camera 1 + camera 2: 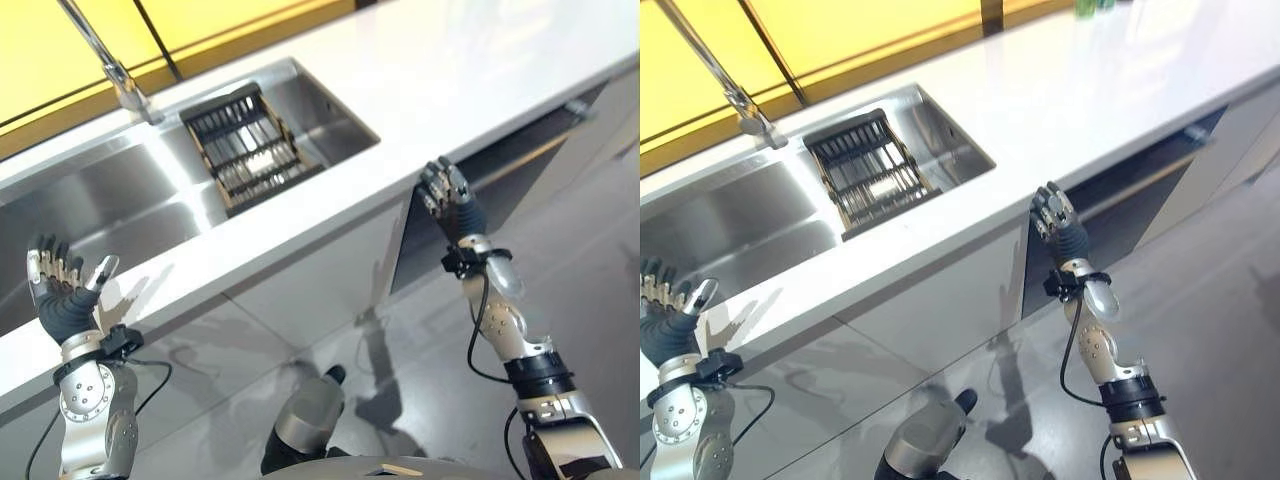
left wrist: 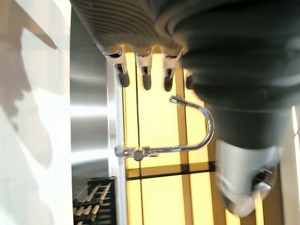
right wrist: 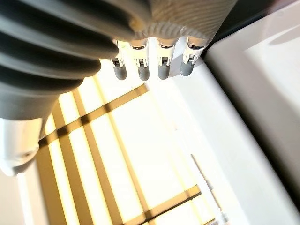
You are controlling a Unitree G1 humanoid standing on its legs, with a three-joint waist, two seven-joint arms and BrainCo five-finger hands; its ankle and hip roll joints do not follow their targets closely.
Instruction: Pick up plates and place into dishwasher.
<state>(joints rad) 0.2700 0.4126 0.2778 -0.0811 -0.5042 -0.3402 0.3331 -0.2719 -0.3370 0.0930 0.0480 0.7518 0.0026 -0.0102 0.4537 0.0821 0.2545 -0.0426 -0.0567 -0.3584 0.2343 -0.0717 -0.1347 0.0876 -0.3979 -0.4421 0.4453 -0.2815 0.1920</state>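
A: Can any writing or label be read?

B: None can be made out on the surfaces in view.

A: How is the left hand (image 1: 62,285) held?

B: It is raised at the lower left of the frame, palm inward, fingers straight and spread wide, thumb apart. Nothing is held. It is seen against the front edge of the white glossy countertop (image 1: 470,70); contact cannot be judged.

A: And the right hand (image 1: 446,195)?

B: It is lifted at right of centre, fingers straight and relaxed, nothing gripped. It is placed at the counter's front edge, at the left end of the dark open cabinet gap (image 1: 520,165) beneath the countertop.

A: What is found further back?

B: A stainless steel sink basin (image 1: 110,200) is set into the countertop at left. A black slatted dish rack (image 1: 248,148) is laid in the basin's right part. A curved chrome faucet (image 1: 105,60) is mounted behind the basin, at upper left. Yellow panels with dark frames (image 1: 190,25) are seen along the top.

A: Where are the plates?

B: No plates can be picked out in the rack or elsewhere; their place cannot be told.
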